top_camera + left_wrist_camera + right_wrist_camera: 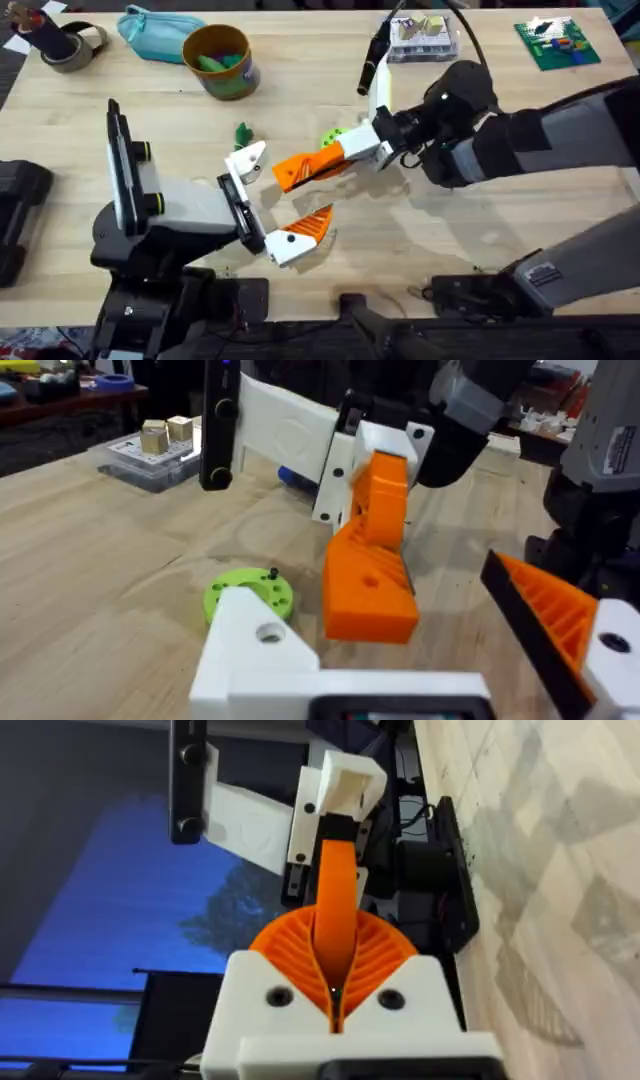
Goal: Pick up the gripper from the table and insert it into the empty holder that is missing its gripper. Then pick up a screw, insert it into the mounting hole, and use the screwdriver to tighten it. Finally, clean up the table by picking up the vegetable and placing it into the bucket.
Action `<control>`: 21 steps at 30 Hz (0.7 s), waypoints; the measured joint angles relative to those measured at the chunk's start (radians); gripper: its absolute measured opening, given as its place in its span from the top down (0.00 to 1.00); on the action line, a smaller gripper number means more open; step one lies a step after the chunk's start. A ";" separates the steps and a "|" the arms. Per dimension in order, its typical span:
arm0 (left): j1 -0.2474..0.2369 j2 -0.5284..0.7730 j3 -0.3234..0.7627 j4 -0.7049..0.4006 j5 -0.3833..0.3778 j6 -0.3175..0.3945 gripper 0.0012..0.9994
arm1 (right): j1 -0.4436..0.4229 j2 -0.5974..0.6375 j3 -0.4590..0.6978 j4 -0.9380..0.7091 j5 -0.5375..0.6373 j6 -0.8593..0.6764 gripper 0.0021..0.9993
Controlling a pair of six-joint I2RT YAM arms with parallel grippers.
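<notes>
Clamped tight between the two ribbed orange pads of the right gripper [372, 146]: the loose gripper [308, 167], smooth orange plastic, long and tapered. Over the middle of the table [300, 100], pale wood with wavy grain. Not touching the wood. White block base hard to make out.

Just beside its far end: the holder [248, 160], a small blocky white bracket with a round hole. Touching or apart, cannot tell.

Left gripper [283, 195] spread wide, holding nothing. Holder on one side, one fixed orange finger [308, 226] with a ribbed face on the other, both on a black rail [243, 210]. Four orange fingers in all.

One bucket [222, 60] near the far edge, round, yellow inside, with green things in it, partly hidden by the rim. One small green vegetable piece [242, 133] lying between bucket and holder. One flat round green disc [332, 137], half hidden behind the right gripper, with a tiny dark screw [273, 572] on top.

Along the far edge: one clear box [422, 38], one soft blue pouch [155, 33]. One tape roll [70, 45] at the far left corner, one green board [557, 42] at the far right corner.
</notes>
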 joint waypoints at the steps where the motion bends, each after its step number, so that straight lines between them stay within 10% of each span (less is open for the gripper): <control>1: 0.000 0.000 0.000 0.000 0.000 0.000 0.01 | 0.000 0.000 -0.001 0.000 0.000 0.003 0.98; 21: 0.000 0.000 0.000 -0.002 0.022 0.027 0.01 | 0.005 0.000 -0.002 0.013 0.000 0.011 0.98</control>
